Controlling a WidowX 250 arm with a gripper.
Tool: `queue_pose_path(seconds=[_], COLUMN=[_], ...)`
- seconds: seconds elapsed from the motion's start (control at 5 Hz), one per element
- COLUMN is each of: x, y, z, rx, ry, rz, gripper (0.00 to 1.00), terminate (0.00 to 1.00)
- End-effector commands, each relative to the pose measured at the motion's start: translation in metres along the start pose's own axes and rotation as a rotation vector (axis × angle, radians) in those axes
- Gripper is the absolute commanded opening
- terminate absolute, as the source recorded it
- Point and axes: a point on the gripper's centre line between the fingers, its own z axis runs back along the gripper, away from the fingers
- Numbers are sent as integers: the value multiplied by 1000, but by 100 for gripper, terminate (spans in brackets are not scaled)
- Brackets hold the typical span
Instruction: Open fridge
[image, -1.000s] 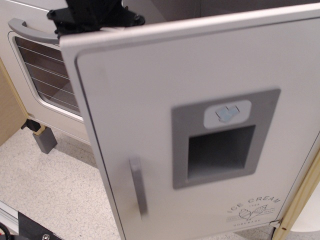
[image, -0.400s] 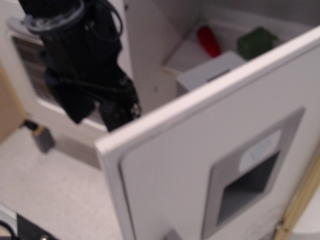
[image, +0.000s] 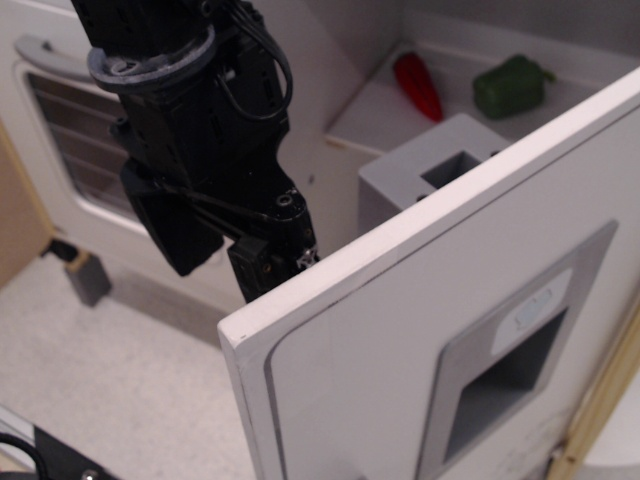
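One gripper (image: 272, 262) behind fridge (image: 420, 330) edge

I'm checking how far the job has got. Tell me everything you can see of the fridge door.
The fridge door is a white, smooth panel with a raised border, swung well open so its top edge runs diagonally across the view. Its grey recessed dispenser panel carries a pale sticker with a blue mark. The black hand sits at the door's upper free corner, behind the edge; actual contact is hidden. The handle is out of view.
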Motion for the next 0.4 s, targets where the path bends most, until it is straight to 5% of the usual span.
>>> queue_pose_path(seconds=[0.0, 0.2], x=[-6, -6], y=[6, 6], z=[14, 14], rx=[-5, -5], ry=[-22, -22], rz=[-2, -2], gripper=[100, 100], terminate=[0, 100])
